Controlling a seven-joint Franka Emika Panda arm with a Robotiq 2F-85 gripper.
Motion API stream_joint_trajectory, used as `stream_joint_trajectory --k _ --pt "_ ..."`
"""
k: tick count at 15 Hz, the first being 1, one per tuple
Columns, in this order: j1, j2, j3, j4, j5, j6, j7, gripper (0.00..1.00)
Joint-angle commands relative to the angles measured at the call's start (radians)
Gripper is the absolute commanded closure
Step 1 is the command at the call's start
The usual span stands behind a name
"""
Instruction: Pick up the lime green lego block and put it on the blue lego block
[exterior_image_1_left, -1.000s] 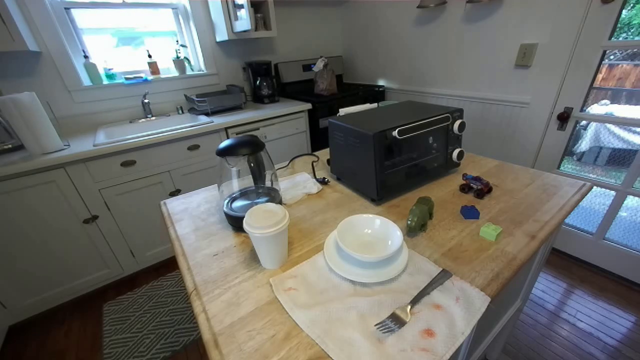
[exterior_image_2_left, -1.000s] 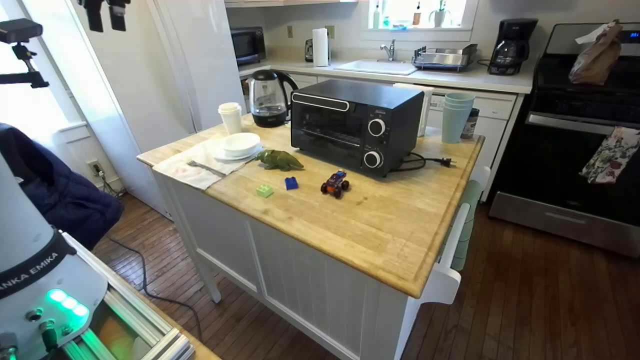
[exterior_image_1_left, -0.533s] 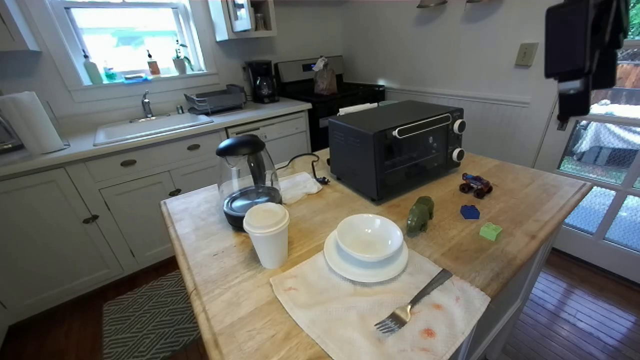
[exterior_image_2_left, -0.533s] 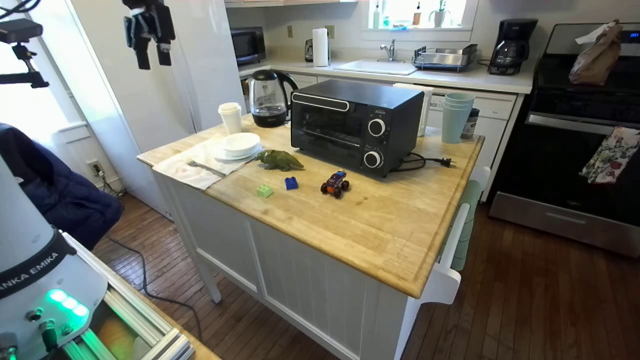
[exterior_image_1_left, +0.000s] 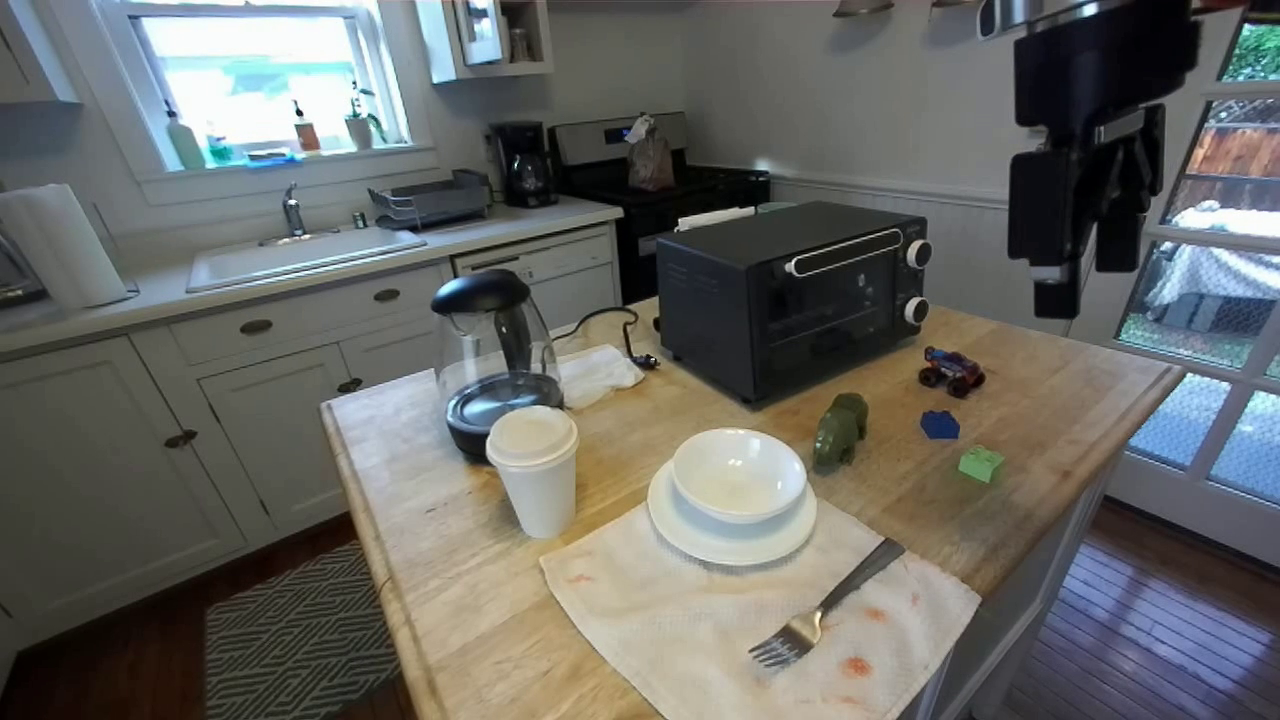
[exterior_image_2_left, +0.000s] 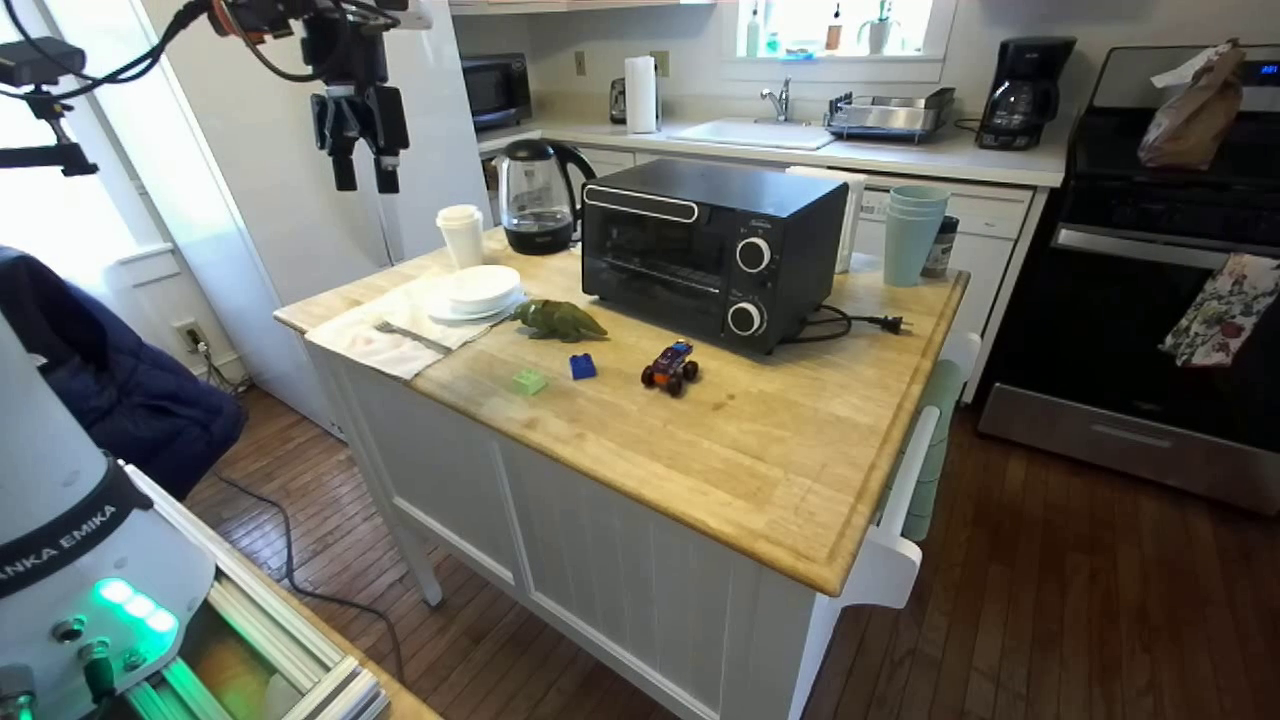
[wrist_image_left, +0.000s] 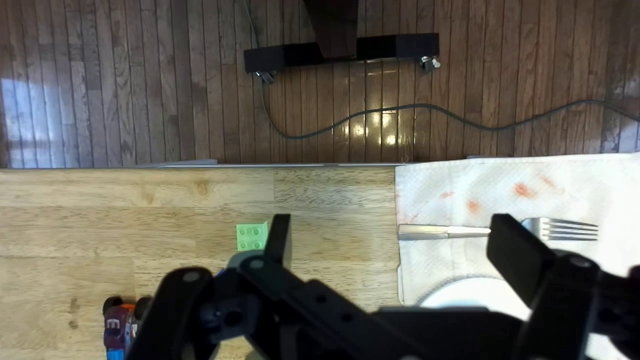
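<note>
Lime block (wrist_image_left: 251, 236) rests on the table (exterior_image_2_left: 780, 440), near but apart from the blue block (exterior_image_1_left: 940, 425); likely light, stiff plastic, best pinched across opposite side walls. The gripper (exterior_image_2_left: 366, 180), fingers (wrist_image_left: 517, 255) wide and holding nothing, hangs lower in both exterior views than half a second ago.

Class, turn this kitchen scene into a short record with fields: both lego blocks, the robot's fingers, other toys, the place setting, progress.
Block to move: lime green lego block, on the wooden tabletop, studs up
Block to receive it: blue lego block, close to the lime one, not touching
Robot: fingers open, holding nothing, clear of both blocks
Other toys: truck; green animal figure
Place setting: bowl on plate; fork on stained white mat
Progress: blocks not yet stacked
</note>
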Motion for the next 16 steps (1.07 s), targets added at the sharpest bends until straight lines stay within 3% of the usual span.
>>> stream_joint_trajectory --k 1,6,9,11,16 --pt "-0.003 0.001 0.003 0.001 0.001 0.0 -0.001 0.0" --pt "-0.003 0.0 0.003 0.001 0.001 0.001 -0.001 0.0" --pt "-0.022 0.071 0.012 -0.006 -0.066 0.009 0.037 0.0" --pt "-0.02 0.107 -0.001 -0.025 -0.095 0.033 -0.006 0.0" --pt "-0.015 0.161 -0.025 -0.095 -0.2 0.225 -0.157 0.0"
